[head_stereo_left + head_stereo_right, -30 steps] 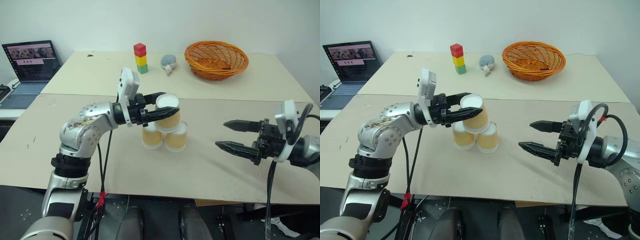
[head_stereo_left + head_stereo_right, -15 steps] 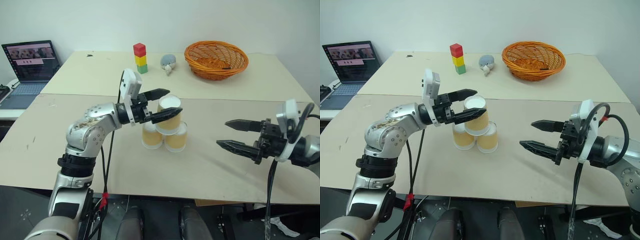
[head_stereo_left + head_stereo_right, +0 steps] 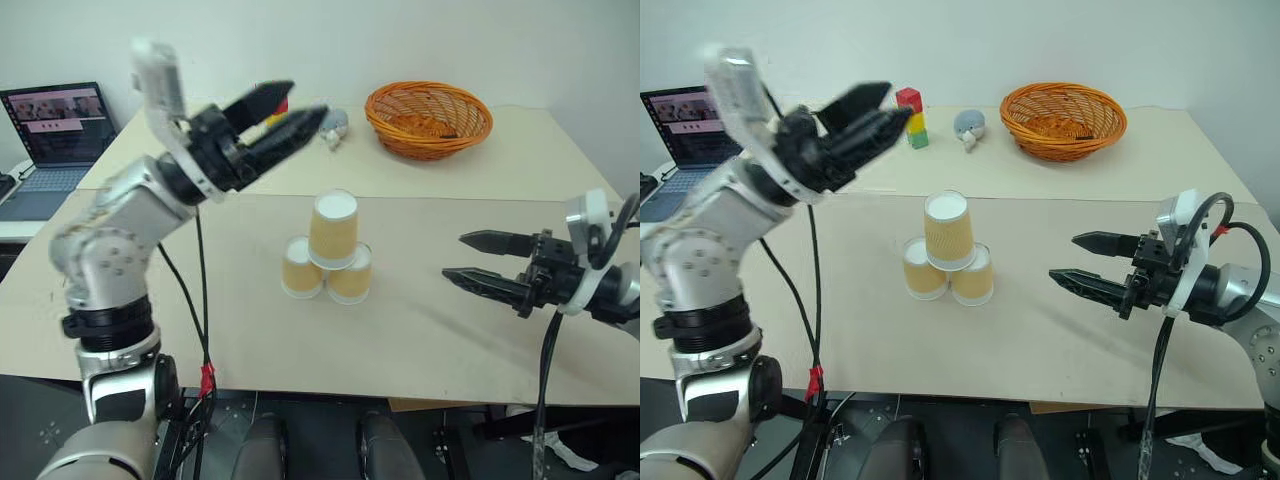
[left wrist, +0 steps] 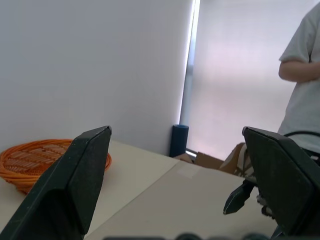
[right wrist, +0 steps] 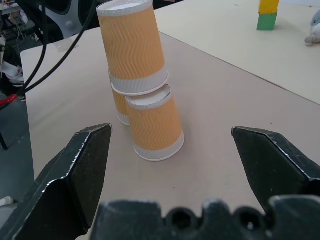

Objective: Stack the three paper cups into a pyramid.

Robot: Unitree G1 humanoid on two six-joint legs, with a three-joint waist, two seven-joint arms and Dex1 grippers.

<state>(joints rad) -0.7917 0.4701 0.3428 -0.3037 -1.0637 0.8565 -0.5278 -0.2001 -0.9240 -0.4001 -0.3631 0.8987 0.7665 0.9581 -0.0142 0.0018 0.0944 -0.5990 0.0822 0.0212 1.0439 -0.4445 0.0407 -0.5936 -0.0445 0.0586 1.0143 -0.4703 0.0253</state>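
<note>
Take the cup stack as your landmark. Nearest you, on the right side of the worktop (image 3: 420, 330), your right claw (image 3: 478, 260) hovers level with its two black fingers spread wide and nothing between them; it points toward the stack and stands well apart from it.

The three paper cups (image 3: 328, 250) sit upside down near the middle of the worktop: two on the surface touching side by side, and one resting on top across the pair, sitting level. In the right wrist view the top cup (image 5: 132, 47) sits over the near bottom cup (image 5: 155, 122), with the third partly hidden behind them.

Your left claw (image 3: 285, 112) is raised above and to the left of the stack, clear of it, fingers parted wide and holding nothing. It points up and away toward the far end of the worktop.

Beyond the stack you have one orange wicker basket (image 3: 430, 118) to the far right, one small grey object (image 3: 969, 126) and one coloured block tower (image 3: 910, 115) partly hidden behind the left claw. Far left of the stack is one open laptop (image 3: 55, 135). The left wrist view also catches a person (image 4: 302, 85) in a light shirt standing past the worktop.
</note>
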